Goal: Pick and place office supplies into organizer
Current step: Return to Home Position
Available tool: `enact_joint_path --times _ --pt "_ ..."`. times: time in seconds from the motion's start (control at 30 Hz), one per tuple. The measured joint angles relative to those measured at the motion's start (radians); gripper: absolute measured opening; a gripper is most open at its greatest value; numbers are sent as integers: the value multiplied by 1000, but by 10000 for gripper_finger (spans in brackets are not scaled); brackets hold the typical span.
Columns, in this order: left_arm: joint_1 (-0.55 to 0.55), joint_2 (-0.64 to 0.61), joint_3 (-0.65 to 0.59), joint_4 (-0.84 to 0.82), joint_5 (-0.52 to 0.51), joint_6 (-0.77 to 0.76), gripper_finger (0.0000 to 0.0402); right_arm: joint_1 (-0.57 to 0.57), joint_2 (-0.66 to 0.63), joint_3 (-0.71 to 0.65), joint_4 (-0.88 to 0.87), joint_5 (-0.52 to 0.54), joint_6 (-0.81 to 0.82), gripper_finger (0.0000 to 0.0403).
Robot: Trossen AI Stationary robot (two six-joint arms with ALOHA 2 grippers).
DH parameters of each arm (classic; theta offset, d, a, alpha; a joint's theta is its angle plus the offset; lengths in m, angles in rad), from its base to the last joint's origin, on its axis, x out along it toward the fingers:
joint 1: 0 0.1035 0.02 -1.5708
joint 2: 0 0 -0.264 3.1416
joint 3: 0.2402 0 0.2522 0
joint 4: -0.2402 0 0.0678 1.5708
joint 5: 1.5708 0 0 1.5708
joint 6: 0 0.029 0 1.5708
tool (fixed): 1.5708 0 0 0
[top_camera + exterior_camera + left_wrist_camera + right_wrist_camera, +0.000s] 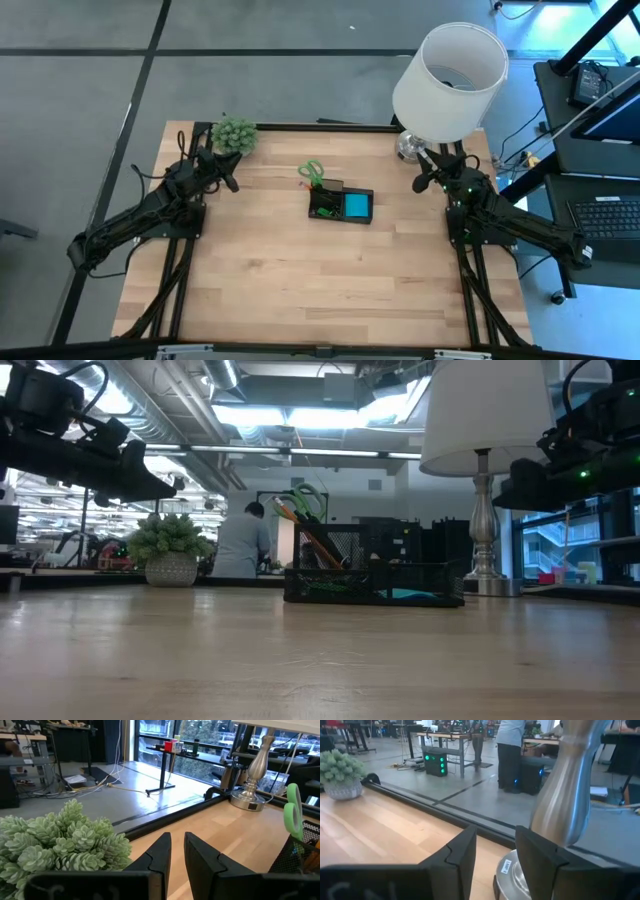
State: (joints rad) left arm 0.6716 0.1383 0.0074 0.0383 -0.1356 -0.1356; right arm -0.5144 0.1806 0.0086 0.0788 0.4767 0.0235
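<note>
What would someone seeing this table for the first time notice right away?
The white-shaded lamp on a silver stem at the far right corner of the wooden table dominates. At mid-table sits a black mesh organizer, green-handled scissors standing in one compartment and a blue square sticky-note pad lying in the other. The left gripper and right gripper hang empty at either side, clear of it.

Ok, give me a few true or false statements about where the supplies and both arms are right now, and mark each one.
1. The blue sticky pad lies inside the organizer. True.
2. The scissors lie flat on the table. False: they stand in the organizer, green handles up.
3. The left pincer holds a pen. False: it holds nothing and hovers beside the plant.
4. The right pincer is empty, near the lamp and its base. True.
</note>
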Motion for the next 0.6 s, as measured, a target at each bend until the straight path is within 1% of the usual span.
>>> enact_joint_path --times 0.07,0.4,0.6 --pt "0 0 0 0 0 0 47 0 0 0 0 0 25 140" --pt "0 0 0 0 0 0 47 -1 0 0 0 1 25 140" --pt "0 0 0 0 0 0 47 -38 -3 0 -1 3 24 140"
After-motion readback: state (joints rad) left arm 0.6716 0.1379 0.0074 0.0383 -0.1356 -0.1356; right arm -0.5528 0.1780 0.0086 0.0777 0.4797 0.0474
